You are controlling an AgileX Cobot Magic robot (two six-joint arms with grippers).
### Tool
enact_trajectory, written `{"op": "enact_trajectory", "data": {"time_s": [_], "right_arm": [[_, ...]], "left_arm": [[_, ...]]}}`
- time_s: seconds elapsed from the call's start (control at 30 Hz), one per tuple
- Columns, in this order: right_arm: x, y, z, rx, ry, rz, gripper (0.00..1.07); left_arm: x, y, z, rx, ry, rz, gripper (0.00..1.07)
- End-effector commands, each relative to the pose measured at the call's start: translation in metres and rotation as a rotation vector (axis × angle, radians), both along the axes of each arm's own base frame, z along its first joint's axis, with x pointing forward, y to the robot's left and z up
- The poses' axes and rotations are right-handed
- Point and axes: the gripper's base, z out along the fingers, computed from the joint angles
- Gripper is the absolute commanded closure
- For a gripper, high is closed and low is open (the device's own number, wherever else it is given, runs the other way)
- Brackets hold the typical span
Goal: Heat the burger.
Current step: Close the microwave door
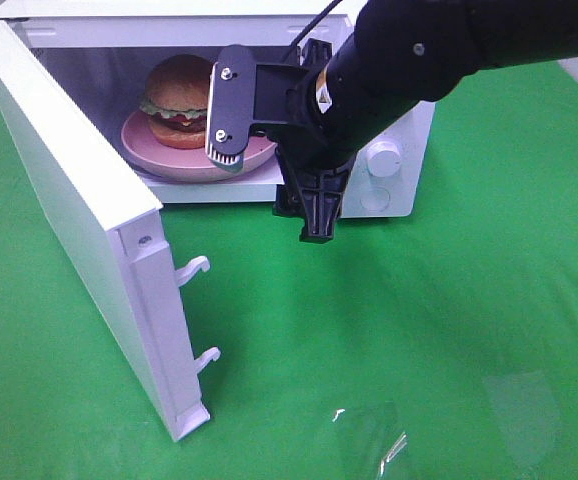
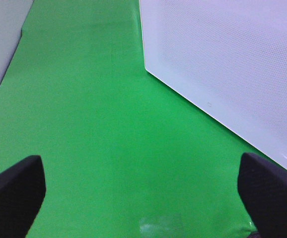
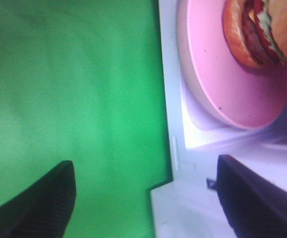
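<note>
High view: microwave [image 1: 401, 195] stands on the green surface [image 1: 439, 340], door [image 1: 69, 200] swung wide. The right pincer [image 1: 271, 195] hangs turned sideways at the mouth of the cavity, fingers apart and holding nothing. The burger [image 1: 177, 95] sits just past it, inside the cavity on a pink plate [image 1: 164, 160], and clear of both fingers. A knob [image 1: 384, 157] shows on the far side of the arm.

Left wrist view: left pincer [image 2: 143, 198] spread wide, empty, over bare green cloth. A white dotted panel [image 2: 233, 64] lies ahead of it and off to one side, not touching.

Right wrist view: both dark fingers [image 3: 39, 198] are well parted. The burger [image 3: 257, 29] and plate [image 3: 233, 84] lie ahead of one finger, within the white cavity, untouched. Ahead of the other finger is only green cloth.
</note>
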Motion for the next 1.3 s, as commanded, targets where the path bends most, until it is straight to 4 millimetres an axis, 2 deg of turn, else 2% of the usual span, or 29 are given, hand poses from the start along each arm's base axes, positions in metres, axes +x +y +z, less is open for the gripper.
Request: {"op": "enact_trajectory", "data": {"time_s": [0.03,0.23,0.3,0.7,0.87,1.3], "right_arm": [[-0.008,-0.006,0.005,0.05,0.035,-0.073,0.31],[-0.023,-0.021,0.017,0.116,0.104,-0.213,0.31],[-0.035,-0.032,0.028,0.182,0.141,-0.312,0.31],[-0.063,-0.062,0.067,0.337,0.217,-0.566,0.31],[-0.079,-0.077,0.075,0.278,0.284,-0.643,0.31],[-0.103,-0.094,0.082,0.198,0.404,-0.728,0.31]], "left_arm": [[-0.002,0.0,0.0,-0.005,-0.028,-0.006,0.09],[-0.002,0.0,0.0,-0.005,-0.028,-0.006,0.09],[-0.002,0.0,0.0,-0.005,-0.028,-0.006,0.09],[-0.002,0.0,0.0,-0.005,-0.028,-0.006,0.09],[-0.002,0.0,0.0,-0.005,-0.028,-0.006,0.09],[-0.002,0.0,0.0,-0.005,-0.028,-0.006,0.09]]}}
